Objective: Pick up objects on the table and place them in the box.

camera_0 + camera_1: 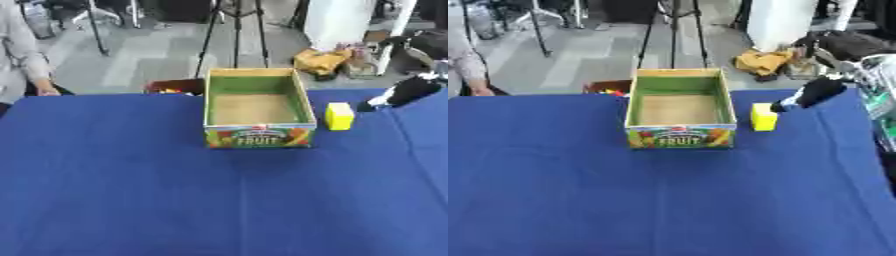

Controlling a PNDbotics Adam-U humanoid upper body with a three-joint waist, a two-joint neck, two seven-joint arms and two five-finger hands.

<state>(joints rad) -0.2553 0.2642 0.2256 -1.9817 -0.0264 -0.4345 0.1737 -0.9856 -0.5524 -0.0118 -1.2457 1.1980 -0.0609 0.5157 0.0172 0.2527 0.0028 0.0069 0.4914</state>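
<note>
The cardboard fruit box (258, 107) stands open near the far middle of the table (131, 190), which is covered in blue cloth, and its brown floor shows nothing inside. The only object visible on the cloth is a yellow block (339, 116), upright just beside the box's right wall and apart from it. So, by the look of it, the task is at its start: nothing is boxed yet, and the block is left to pick up and drop in.

The right robot hand (808, 95) comes in from the upper right, its dark tip held well above the table, nearer the camera than the block. It does not touch the block; how its fingers are set cannot be told. The left robot hand is out of sight.
</note>
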